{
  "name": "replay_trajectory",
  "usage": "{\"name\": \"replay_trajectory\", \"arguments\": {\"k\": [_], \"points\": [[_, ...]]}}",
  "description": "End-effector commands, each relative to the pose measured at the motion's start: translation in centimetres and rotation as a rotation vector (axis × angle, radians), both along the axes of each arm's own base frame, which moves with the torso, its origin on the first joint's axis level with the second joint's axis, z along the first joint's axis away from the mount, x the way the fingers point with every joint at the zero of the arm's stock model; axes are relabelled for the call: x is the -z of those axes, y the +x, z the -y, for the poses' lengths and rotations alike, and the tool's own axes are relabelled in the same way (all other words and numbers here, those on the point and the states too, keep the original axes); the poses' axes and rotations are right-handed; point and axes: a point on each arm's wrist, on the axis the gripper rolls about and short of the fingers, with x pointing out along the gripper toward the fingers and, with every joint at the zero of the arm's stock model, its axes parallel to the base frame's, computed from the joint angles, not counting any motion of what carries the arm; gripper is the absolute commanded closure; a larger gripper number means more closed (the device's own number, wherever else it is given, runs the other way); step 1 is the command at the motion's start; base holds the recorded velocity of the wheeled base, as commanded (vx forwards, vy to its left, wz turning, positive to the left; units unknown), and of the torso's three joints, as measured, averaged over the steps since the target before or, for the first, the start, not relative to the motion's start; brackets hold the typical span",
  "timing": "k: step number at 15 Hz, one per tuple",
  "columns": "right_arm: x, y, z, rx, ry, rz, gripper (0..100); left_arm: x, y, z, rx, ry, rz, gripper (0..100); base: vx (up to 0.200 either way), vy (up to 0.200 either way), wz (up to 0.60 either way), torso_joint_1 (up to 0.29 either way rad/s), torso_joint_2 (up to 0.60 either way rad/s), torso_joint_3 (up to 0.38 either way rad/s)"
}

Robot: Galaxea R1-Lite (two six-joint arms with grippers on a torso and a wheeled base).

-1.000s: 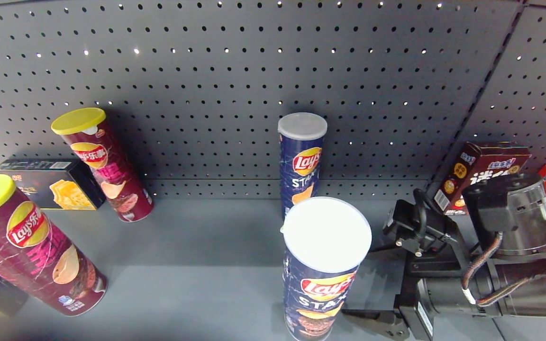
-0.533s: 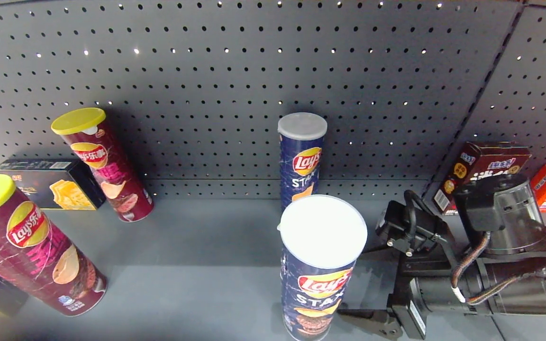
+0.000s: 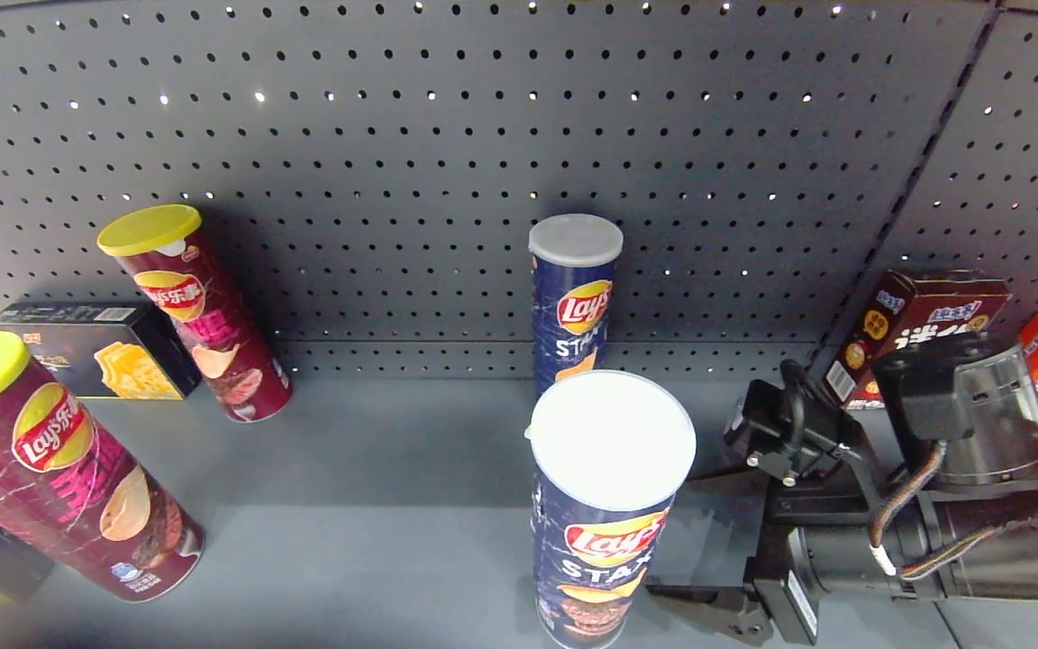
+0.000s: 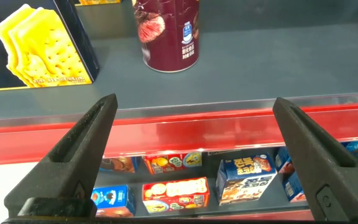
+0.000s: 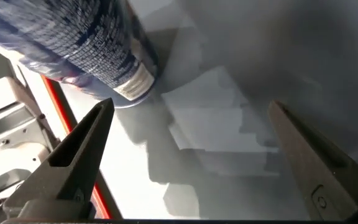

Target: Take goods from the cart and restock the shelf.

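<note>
Right wrist view: your right claw (image 5: 191, 109) is spread wide just beside the tall blue white-lidded crisp can (image 5: 86, 50). Swing sideways and a finger could topple it.

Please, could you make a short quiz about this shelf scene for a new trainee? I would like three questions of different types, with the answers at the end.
1. True or false: the right gripper is shut on the front blue can.
2. The lid of the maroon can nearest the back wall is: A yellow, B white, C red.
3. Fill in: the left gripper is ___ (open or shut).

Key: 1 false, it is open and not closed on the can; 2 A; 3 open.
</note>
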Motion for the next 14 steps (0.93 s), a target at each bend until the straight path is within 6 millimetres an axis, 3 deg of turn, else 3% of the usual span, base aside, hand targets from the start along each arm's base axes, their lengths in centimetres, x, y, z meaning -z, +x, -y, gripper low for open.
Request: {"name": "replay_trajectory", "arguments": {"k": [1, 5, 9, 12, 14], "points": [[-1.7, -0.9, 1.5, 0.028, 0.045, 0.060, 0, 0.0, 0.0, 0.0, 0.002, 0.000, -0.001, 0, 0.000, 0.000, 0.00, 0.000, 0.00, 0.000], [-6.9, -3.6, 6.7, 0.197, 0.177, 0.275, 0, 0.0, 0.0, 0.0, 0.000, 0.000, -0.001, 0, 0.000, 0.000, 0.00, 0.000, 0.00, 0.000], [-10.2, -7.5, 12.0, 0.436, 0.265, 0.508, 0, 0.0, 0.0, 0.0, -0.001, 0.000, -0.001, 0, 0.000, 0.000, 0.00, 0.000, 0.00, 0.000], [-10.8, -10.8, 14.0, 0.594, 0.281, 0.631, 0, 0.0, 0.0, 0.0, -0.001, 0.000, -0.001, 0, 0.000, 0.000, 0.00, 0.000, 0.00, 0.000], [-8.5, -13.9, 15.4, 0.768, 0.263, 0.680, 0, 0.0, 0.0, 0.0, 0.000, 0.000, 0.000, 0, 0.000, 0.000, 0.00, 0.000, 0.00, 0.000]]}}
